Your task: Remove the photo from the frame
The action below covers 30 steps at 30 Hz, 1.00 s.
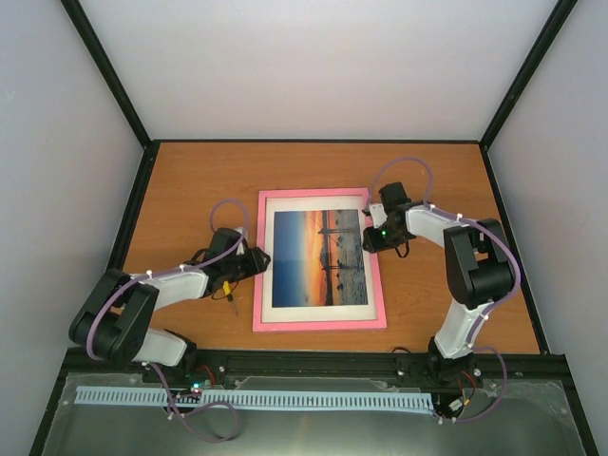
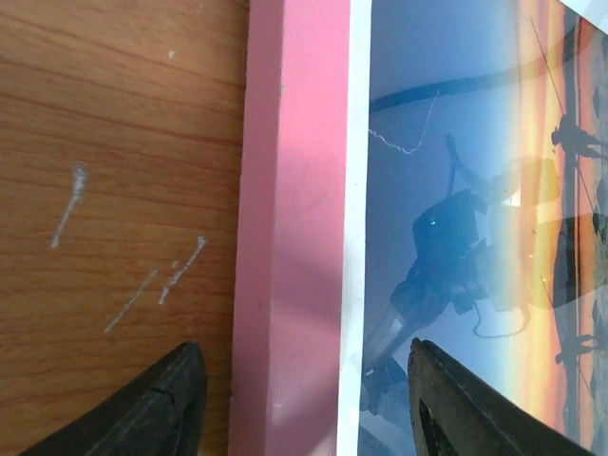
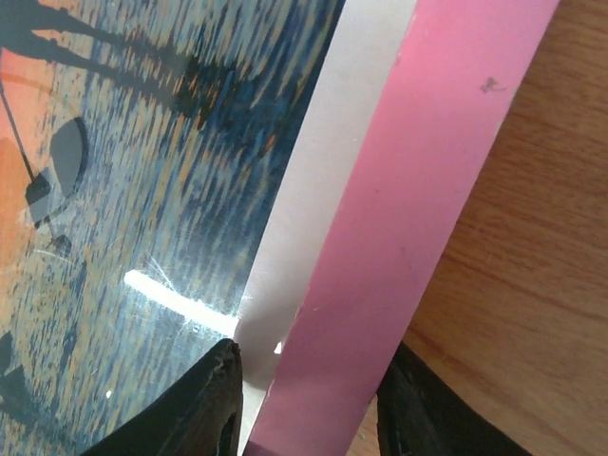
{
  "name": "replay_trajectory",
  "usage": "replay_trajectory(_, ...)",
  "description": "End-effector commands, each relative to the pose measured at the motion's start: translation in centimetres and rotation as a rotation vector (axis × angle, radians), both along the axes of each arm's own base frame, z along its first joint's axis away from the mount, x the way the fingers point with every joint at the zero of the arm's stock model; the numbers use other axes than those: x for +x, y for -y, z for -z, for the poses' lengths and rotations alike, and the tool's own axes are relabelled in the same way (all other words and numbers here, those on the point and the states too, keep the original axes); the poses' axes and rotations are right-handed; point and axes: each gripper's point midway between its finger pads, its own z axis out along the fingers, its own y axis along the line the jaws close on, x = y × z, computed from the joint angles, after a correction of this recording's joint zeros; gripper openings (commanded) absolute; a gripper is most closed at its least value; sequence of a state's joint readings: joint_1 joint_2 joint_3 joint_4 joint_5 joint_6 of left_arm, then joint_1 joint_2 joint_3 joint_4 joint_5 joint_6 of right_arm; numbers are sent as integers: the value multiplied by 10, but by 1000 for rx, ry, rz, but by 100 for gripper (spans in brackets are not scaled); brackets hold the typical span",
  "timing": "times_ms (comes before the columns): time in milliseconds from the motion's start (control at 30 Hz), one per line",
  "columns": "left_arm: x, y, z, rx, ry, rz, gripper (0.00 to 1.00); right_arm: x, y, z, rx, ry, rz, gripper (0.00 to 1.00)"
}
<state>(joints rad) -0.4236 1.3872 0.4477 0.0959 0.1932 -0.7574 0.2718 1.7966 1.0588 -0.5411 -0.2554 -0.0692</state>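
Evidently astride opposite rails of the thin pink rectangular frame [image 1: 318, 324] for a two-sided hold: left gripper [image 2: 302, 380] jaws apart, right gripper [image 3: 313, 380] jaws apart but narrower, perhaps grazing. Inside it, orange-and-blue sunset paper photo [image 1: 318, 256].

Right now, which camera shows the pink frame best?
The top external view: all four sides of the pink frame show. The left wrist shows only part of its left side, the right wrist its right.

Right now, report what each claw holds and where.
Left claw: nothing, open astride the left rail of the frame. Right claw: astride right rail, grip unclear.
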Motion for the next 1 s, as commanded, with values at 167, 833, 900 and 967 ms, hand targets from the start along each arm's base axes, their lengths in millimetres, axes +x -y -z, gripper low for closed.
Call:
replay_trajectory(167,4,19,-11,-25,35,39,57,3,-5,-14,88,-26,63,31)
replay_trajectory(833,17,-7,-97,20,254,-95,62,17,10,-48,255,16,130,3)
replay_trajectory(900,15,-15,-112,27,297,-118,63,19,13,-51,251,26,126,3)
replay_trajectory(967,13,-23,-128,39,342,-140,63,23,17,-56,247,40,125,3)
